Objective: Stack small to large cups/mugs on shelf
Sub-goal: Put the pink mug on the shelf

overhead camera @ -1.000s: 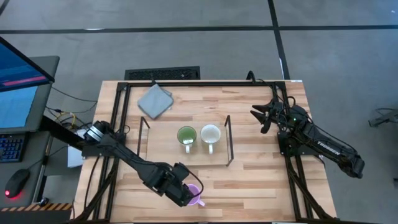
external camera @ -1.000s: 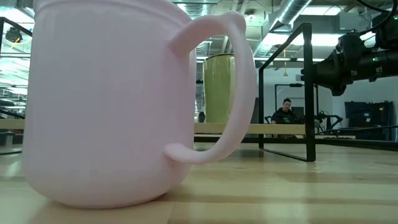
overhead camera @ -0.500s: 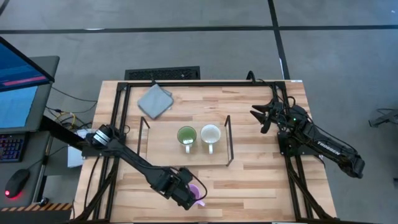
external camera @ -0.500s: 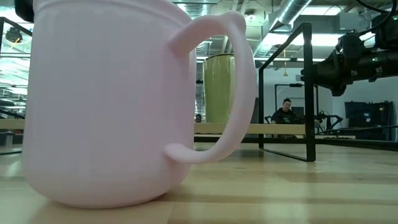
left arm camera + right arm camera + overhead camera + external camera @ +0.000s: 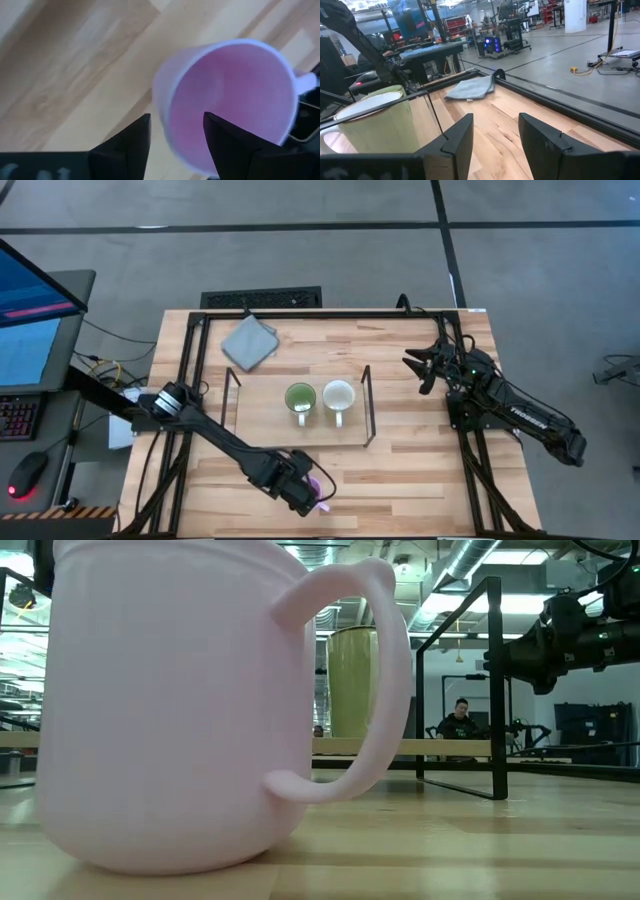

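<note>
Pale wooden counter (image 5: 400, 470) carried a low dark wire shelf (image 5: 368, 406) holding the olive green mug (image 5: 300, 398) and cream-white mug (image 5: 339, 395). The light purple handled mug (image 5: 235, 100) stood upright in front of the shelf, at the counter's near edge. Left pincer (image 5: 172, 132), part-open, straddled its rim, not yet clamped; closing and lifting would follow. Right pincer (image 5: 495, 130) waited open beside the shelf.

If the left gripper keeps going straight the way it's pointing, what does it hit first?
The purple mug: the left gripper is open, with one finger over the mug's mouth and the other outside its wall. How close they are is unclear.
</note>
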